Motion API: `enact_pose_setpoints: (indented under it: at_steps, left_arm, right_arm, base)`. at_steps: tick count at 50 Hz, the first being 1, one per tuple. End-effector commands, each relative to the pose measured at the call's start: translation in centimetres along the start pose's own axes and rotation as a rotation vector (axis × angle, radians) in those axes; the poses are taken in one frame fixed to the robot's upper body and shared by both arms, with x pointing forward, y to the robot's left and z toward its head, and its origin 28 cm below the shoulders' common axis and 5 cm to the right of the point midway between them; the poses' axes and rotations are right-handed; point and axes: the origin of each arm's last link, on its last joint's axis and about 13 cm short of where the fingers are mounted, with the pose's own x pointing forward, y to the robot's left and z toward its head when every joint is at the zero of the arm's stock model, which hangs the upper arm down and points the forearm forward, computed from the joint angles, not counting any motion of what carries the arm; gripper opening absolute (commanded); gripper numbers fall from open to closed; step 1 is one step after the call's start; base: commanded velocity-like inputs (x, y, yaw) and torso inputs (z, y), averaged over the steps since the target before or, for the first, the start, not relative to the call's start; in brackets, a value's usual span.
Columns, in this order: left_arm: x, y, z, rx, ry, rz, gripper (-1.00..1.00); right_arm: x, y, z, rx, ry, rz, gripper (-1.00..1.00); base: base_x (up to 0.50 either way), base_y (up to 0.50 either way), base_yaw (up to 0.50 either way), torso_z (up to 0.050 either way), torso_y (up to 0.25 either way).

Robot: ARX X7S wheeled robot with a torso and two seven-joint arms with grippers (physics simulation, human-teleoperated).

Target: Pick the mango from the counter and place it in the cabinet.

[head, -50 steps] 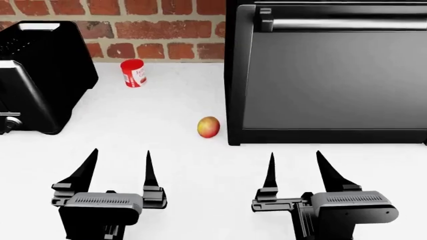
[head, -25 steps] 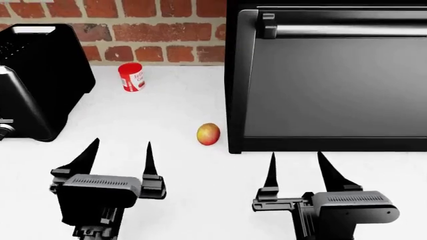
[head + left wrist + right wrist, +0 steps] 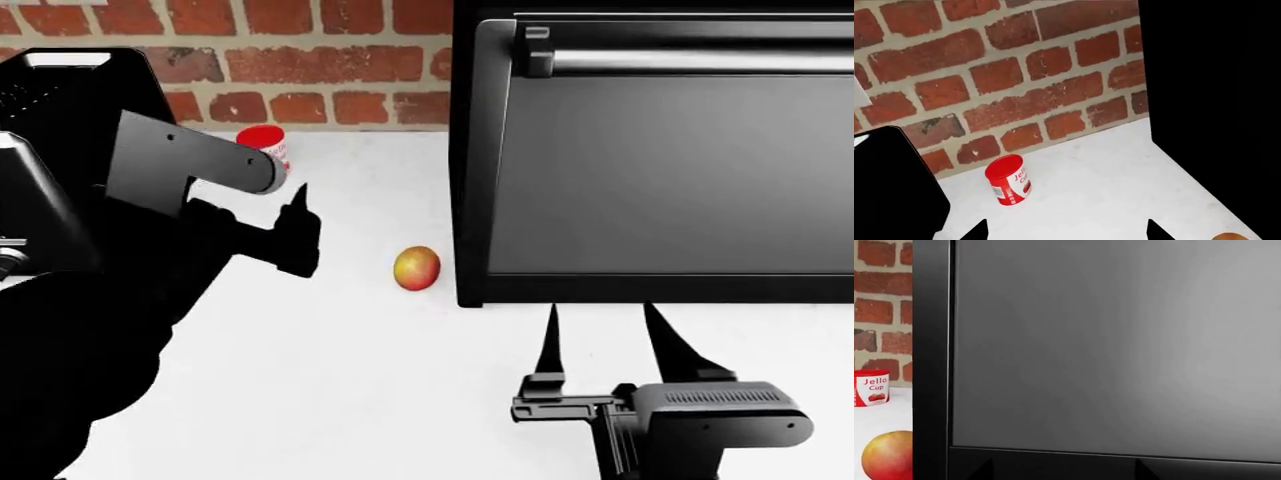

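The mango point(image 3: 418, 268), yellow and red-orange, lies on the white counter point(image 3: 374, 390) next to the front left corner of a big black appliance. It also shows in the right wrist view point(image 3: 886, 456), and its edge shows in the left wrist view point(image 3: 1231, 236). My left gripper point(image 3: 283, 212) is raised over the counter to the left of the mango, apart from it. Its jaws are wide open and empty in the left wrist view point(image 3: 1066, 231). My right gripper point(image 3: 601, 318) is open and empty, low in front of the appliance, to the right of the mango. The cabinet is out of view.
A red-and-white Jello can point(image 3: 1009, 180) stands near the brick wall point(image 3: 987, 75), partly hidden by my left arm in the head view point(image 3: 271, 138). The big black appliance point(image 3: 654, 150) fills the right. Another black appliance point(image 3: 74, 110) stands at the left.
My left arm has risen and swung forward toward the can, now covering the left of the head view. The right gripper has edged slightly forward. The mango has not moved.
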Motion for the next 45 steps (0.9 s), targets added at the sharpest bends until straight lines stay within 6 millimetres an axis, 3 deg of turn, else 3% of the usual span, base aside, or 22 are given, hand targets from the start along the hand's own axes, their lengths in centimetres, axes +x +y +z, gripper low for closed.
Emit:
enact_pose_setpoints:
  at_steps: [1, 8, 17, 25, 45]
  left_arm:
    - [1.5, 1.7, 2.2, 0.099, 0.186, -0.107, 1.00]
    - [3.3, 2.4, 2.1, 0.092, 0.264, -0.130, 1.00]
    - [5.3, 2.4, 1.2, 0.005, 0.370, -0.294, 1.00]
    - [6.5, 2.1, 0.9, -0.012, 0.374, -0.425, 1.00]
    - [9.6, 2.4, -1.0, -0.001, 0.419, -0.522, 1.00]
  right_arm:
    - [-0.1, -0.1, 0.2, -0.001, -0.004, -0.003, 1.00]
    - [-0.2, -0.1, 0.1, -0.001, -0.003, -0.003, 1.00]
    - [-0.3, -0.2, -0.2, -0.002, 0.002, -0.009, 1.00]
    - [-0.3, -0.1, -0.4, -0.005, 0.006, -0.012, 1.00]
    - [-0.5, -0.2, -0.6, -0.006, 0.013, -0.020, 1.00]
  base:
    - [0.00, 0.00, 0.00, 0.000, 0.000]
    - [0.00, 0.00, 0.00, 0.000, 0.000]
    - [0.00, 0.00, 0.00, 0.000, 0.000]
    - [0.00, 0.00, 0.00, 0.000, 0.000]
    - [0.00, 0.00, 0.00, 0.000, 0.000]
